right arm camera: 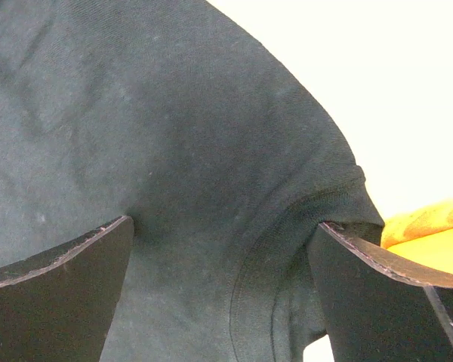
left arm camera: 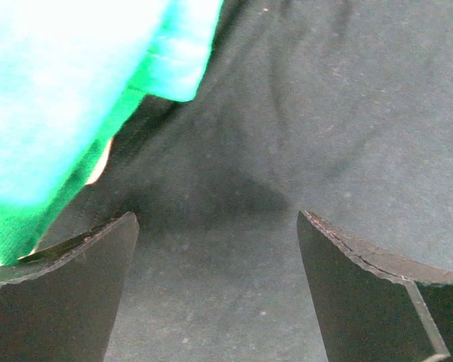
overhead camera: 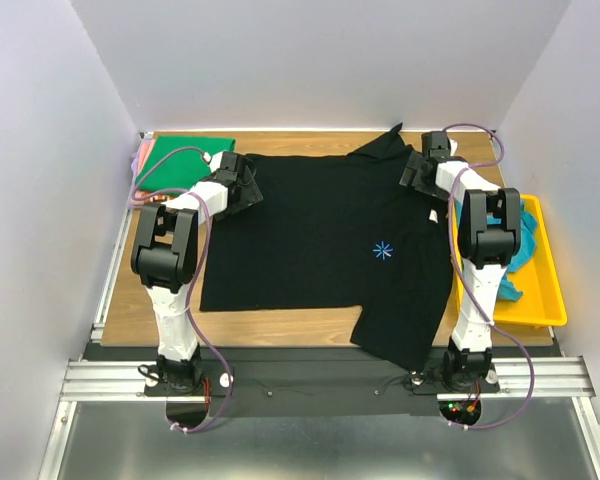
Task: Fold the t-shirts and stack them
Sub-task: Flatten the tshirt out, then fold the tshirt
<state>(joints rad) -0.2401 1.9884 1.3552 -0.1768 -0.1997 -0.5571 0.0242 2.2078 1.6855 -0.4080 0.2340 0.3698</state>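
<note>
Even overhead light; wrist views overexposed, soft.

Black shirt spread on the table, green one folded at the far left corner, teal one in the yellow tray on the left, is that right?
No: the top view shows the yellow tray with the teal shirt on the right. The black shirt is spread on the table and the green shirt is folded at the far left corner.
</note>
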